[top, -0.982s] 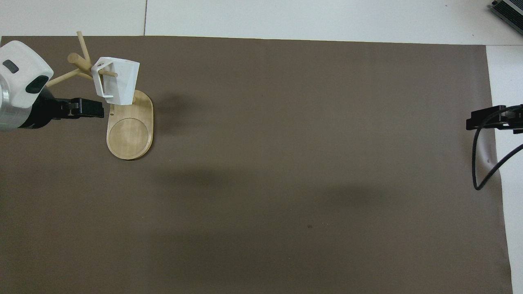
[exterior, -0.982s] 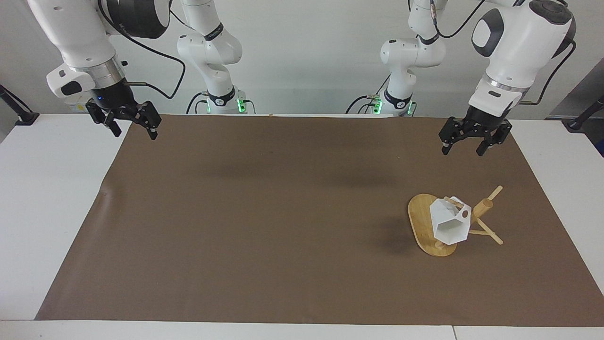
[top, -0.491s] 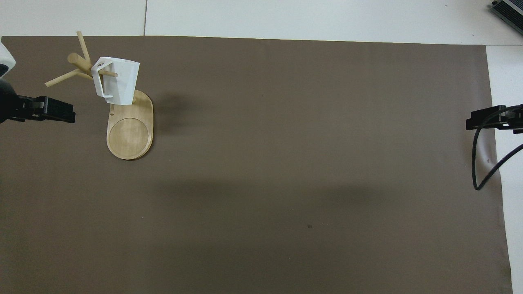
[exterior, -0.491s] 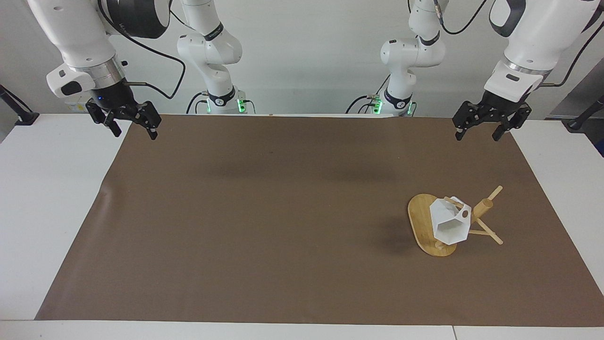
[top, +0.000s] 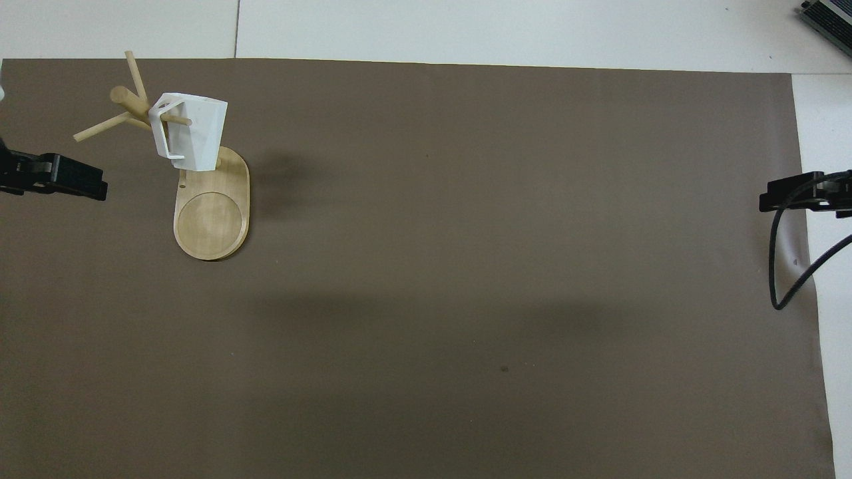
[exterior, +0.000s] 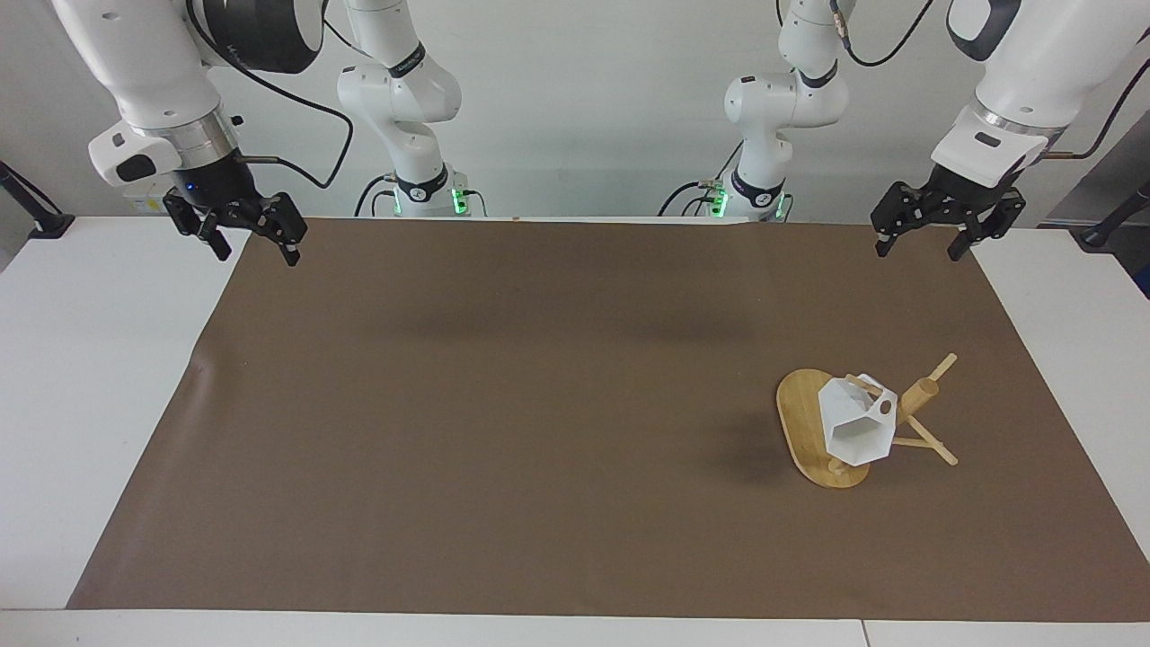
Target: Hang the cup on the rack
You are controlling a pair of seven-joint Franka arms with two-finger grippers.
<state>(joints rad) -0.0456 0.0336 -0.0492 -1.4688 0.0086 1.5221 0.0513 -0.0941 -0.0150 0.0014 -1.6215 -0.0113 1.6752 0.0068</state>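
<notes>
Facing view: right gripper [exterior: 250, 241] over the mat's [exterior: 503, 404] right-arm-end corner by the robots, fingers spread, empty. Cup [exterior: 857, 422] hangs on rack [exterior: 813, 431] toward the left-arm end. Left gripper [exterior: 930, 234] over the corner there, spread, empty.

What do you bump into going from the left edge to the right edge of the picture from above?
Left claw → rack with the cup hanging on its peg → bare brown mat → right claw.
</notes>
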